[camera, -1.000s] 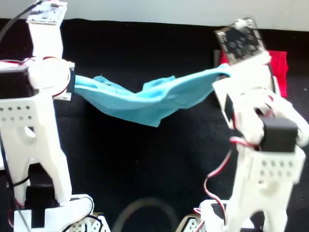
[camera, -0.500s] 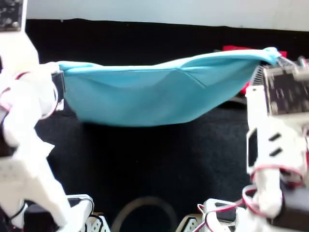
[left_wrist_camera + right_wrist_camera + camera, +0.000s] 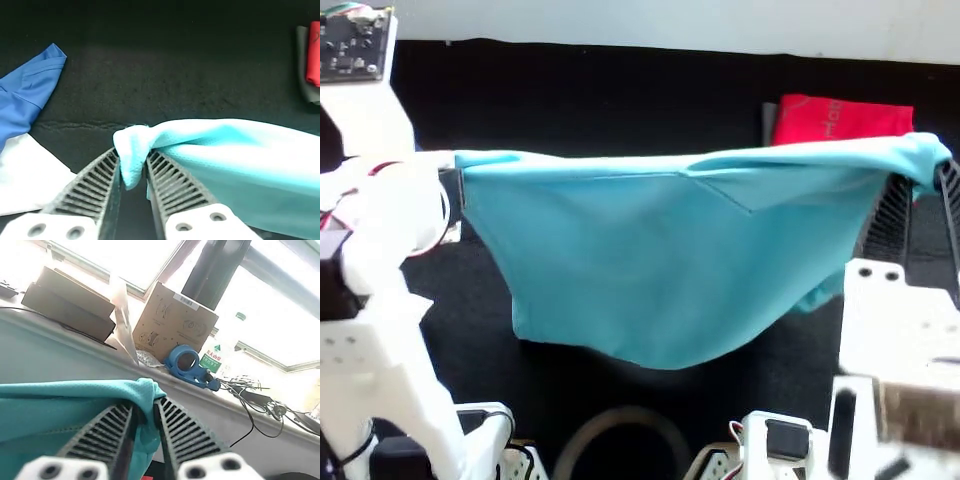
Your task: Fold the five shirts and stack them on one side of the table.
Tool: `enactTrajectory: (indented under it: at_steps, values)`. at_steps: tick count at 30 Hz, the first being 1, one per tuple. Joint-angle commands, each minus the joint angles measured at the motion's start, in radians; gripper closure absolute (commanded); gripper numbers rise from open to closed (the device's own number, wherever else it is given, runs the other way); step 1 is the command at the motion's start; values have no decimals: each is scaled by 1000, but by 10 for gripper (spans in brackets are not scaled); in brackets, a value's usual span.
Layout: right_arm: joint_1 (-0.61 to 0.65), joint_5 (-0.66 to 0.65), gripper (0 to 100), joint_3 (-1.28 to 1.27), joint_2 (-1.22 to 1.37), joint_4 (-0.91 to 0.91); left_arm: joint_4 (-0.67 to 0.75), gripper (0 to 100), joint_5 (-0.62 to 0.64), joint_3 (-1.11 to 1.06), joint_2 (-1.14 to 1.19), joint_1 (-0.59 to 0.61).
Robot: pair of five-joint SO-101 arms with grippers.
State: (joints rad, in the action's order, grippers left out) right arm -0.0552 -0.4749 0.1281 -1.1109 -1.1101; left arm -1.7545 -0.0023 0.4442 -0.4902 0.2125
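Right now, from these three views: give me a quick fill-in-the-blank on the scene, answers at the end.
1. The teal shirt hangs stretched between the left tool and the right tool; number of tools shut on it: ____.
2. The folded shirt on the table behind it is ____ in colour.
3. In the left wrist view, the unfolded shirt lying next to the white cloth is ____ in colour.
Missing words: two; red; blue.
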Motion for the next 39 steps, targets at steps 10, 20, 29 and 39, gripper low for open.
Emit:
enactTrajectory:
  at_steps: [10, 20, 29, 39]
  values:
    - [-96, -5, 992, 36, -193, 21, -6, 991, 6, 30, -321, 50]
    - [-101, -3, 992, -2, -203, 25, 35, 991, 5, 27, -364, 50]
    - [-68, -8, 992, -503, 24, 285, 270, 991, 3, -407, -147, 50]
    - [16, -5, 992, -590, 522, 575, 516, 991, 3, -243, 364, 44]
